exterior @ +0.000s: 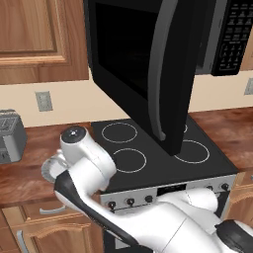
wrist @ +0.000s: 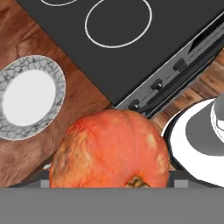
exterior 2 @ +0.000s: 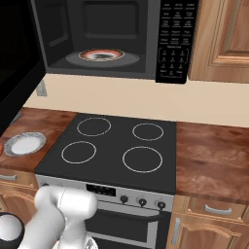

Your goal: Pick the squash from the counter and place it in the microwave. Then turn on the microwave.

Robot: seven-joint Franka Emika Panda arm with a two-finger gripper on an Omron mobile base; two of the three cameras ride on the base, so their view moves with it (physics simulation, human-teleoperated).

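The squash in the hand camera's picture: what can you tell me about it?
The roundish orange-red squash has faintly ribbed, mottled skin with paler yellowish patches and a small brown stem stub at its lower edge. It looms large and close, in front of the reddish-brown wooden counter, beside the grey-rimmed white plate. Whether the hand grips it cannot be told.
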